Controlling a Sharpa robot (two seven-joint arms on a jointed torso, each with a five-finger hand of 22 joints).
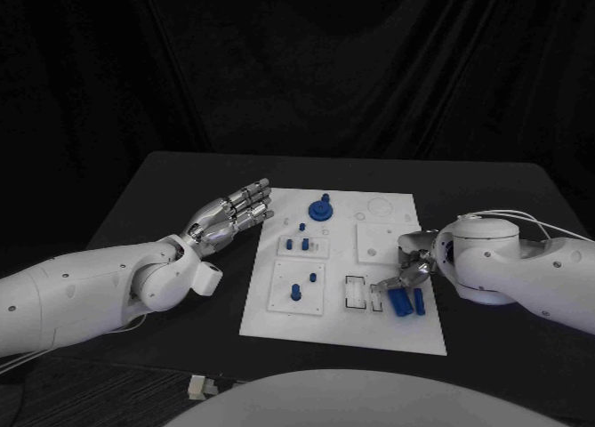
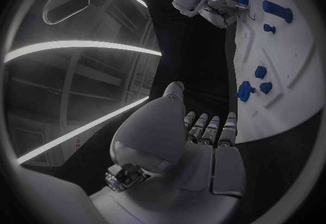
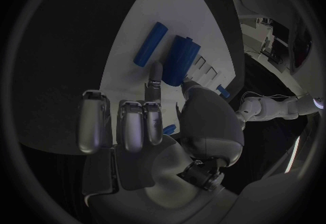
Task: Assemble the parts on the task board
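At the board's (image 1: 342,327) lower right the right hand (image 1: 407,274), fingers closing and empty, reaches for the cylinder (image 1: 400,302), seemingly to grasp it next, while the left hand (image 1: 230,218) hangs wide and idle at center left.

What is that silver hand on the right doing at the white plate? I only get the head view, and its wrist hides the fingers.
Observer: In the right wrist view, the right hand stretches one finger out to a thick blue cylinder lying on the white task board.
Operator: Is it gripping it?
Observer: I cannot tell. A thinner blue cylinder lies beside it, untouched.
Operator: And the other hand?
Observer: In the left wrist view, the left hand holds nothing, its fingers straight and pointing towards the board's edge.
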